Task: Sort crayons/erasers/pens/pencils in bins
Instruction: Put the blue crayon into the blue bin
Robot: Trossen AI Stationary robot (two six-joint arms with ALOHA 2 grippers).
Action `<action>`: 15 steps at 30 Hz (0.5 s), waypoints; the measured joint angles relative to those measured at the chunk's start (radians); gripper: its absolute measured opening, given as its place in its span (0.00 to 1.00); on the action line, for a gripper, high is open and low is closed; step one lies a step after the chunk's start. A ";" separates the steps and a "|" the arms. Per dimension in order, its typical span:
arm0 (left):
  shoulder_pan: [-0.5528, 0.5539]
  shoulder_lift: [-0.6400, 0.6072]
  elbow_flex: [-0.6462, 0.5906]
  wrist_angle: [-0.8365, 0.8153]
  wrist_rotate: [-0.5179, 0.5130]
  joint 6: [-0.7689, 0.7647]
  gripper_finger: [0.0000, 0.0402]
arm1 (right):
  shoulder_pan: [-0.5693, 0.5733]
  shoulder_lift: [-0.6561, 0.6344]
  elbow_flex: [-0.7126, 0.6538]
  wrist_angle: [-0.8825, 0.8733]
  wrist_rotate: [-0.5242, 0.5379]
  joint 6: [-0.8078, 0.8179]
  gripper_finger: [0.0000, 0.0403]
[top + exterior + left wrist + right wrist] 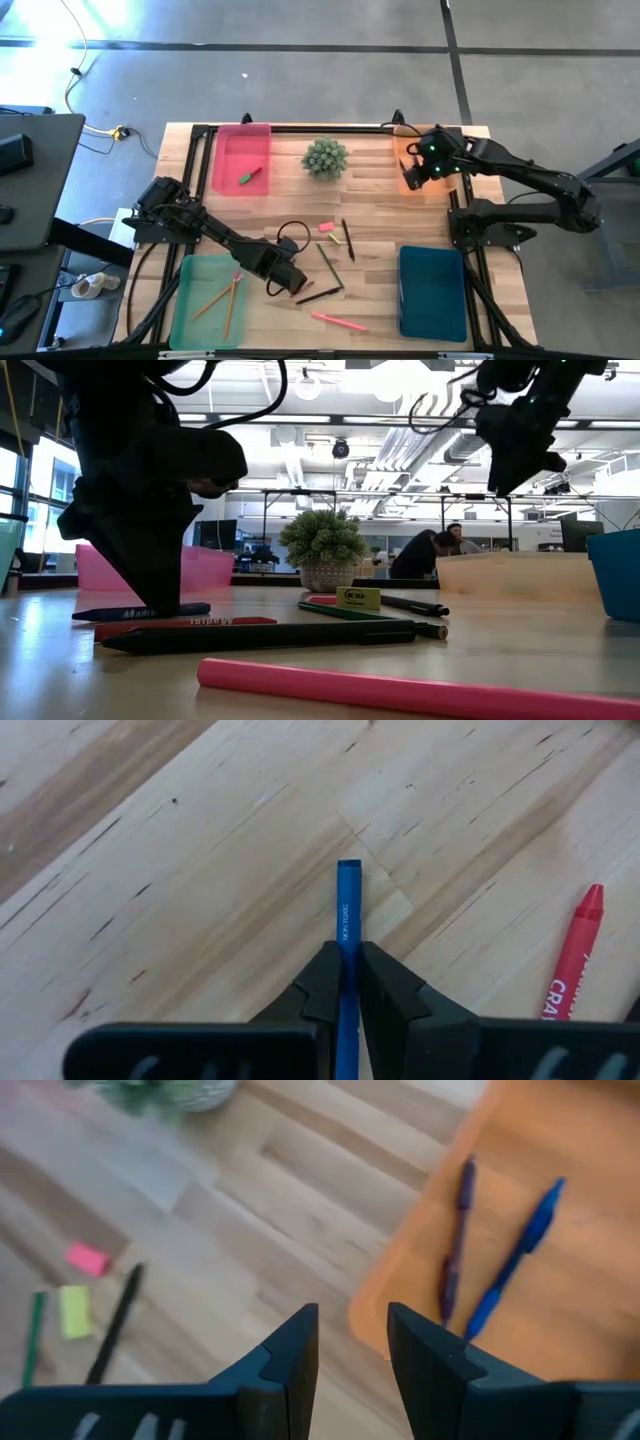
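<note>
My left gripper (pixel 348 982) is shut on a dark blue crayon (pixel 347 905) on the wood table, just right of the light green bin (pixel 195 318), which holds orange pencils (pixel 228 300). A red crayon (pixel 575 960) lies beside the blue one. My right gripper (pixel 352 1342) is open and empty above the near edge of the orange bin (pixel 590 1310), which holds a purple pen (pixel 456 1240) and a blue pen (pixel 512 1260). The pink bin (pixel 242 140) holds a green crayon and a red crayon. The teal bin (pixel 432 293) stands at the near right. My left gripper pinches the blue crayon between its two fingers, on its two long sides (pixel 347 952) about mid-length. The fingers come from above, slanting down. In the low view the crayon (pixel 140 612) lies level on the table under the fingertips.
Between the bins lie a black pen (pixel 318 295), a pink pencil (pixel 338 321), a green pencil (pixel 328 265), another dark pen (pixel 347 240), a pink eraser (pixel 325 227) and a yellow eraser (pixel 337 241). A small potted plant (pixel 325 157) stands at the far middle.
</note>
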 joint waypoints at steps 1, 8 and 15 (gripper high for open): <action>0.000 0.000 0.000 0.000 0.001 0.000 0.04 | 0.013 -0.015 0.000 0.000 -0.002 0.000 0.28; 0.001 -0.001 0.000 0.003 0.021 0.000 0.04 | 0.133 -0.110 0.000 0.000 -0.069 0.011 0.28; 0.001 -0.002 0.000 0.004 0.029 0.000 0.04 | 0.327 -0.133 0.000 0.001 -0.098 0.098 0.28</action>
